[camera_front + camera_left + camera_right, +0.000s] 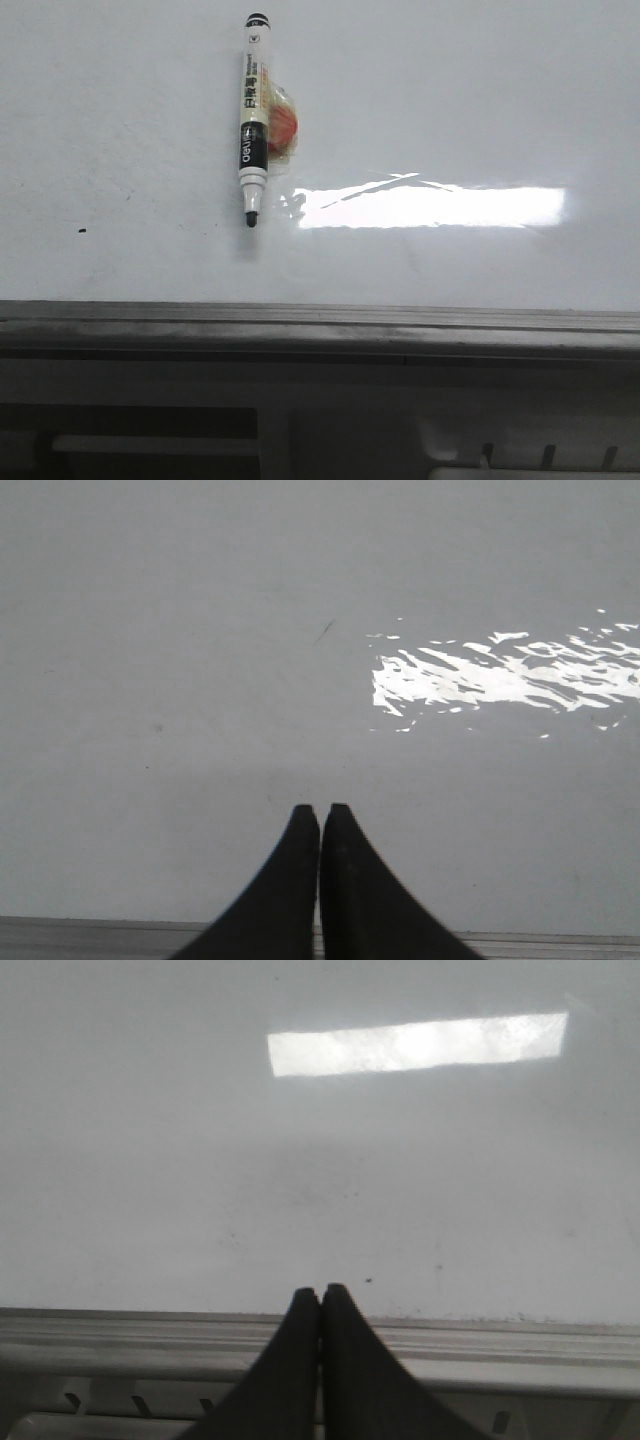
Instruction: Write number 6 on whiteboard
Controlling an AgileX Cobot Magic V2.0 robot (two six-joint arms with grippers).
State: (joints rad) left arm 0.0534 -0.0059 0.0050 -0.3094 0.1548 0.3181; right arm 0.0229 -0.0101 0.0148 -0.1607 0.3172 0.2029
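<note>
White and glossy, the whiteboard (pixel 120 120) lies bare of any drawn figure: no number 6 shows in any view, so by the look of things the writing has not begun. The one tool in sight, a black-and-white marker (pixel 252 110), rests on the board uncapped, its long axis running almost straight toward and away from the robot, its dark nib (pixel 250 217) at the near end. Touching the marker's barrel on its right side sits a small orange-and-clear object (pixel 282 127), too blurred to identify. Just off the nib to the right stretches a bright rectangular glare (pixel 430 207); well off to the nib's left lies a tiny dark speck (pixel 82 231). Beyond the nib, toward the robot, runs the grey metal frame (pixel 320 325). Neither arm appears in the front view. The left gripper (pixel 320 815) hangs over bare board with its black fingers pressed together and nothing between them; the right gripper (pixel 321 1295) shows the same, tips together and empty, over the board near the frame. Neither wrist view shows the marker, so which arm is nearer cannot be told for sure. The marker lies left of the board's middle, which probably favours the left arm; a grasp would need jaws spread across the barrel, crosswise to its long axis.
</note>
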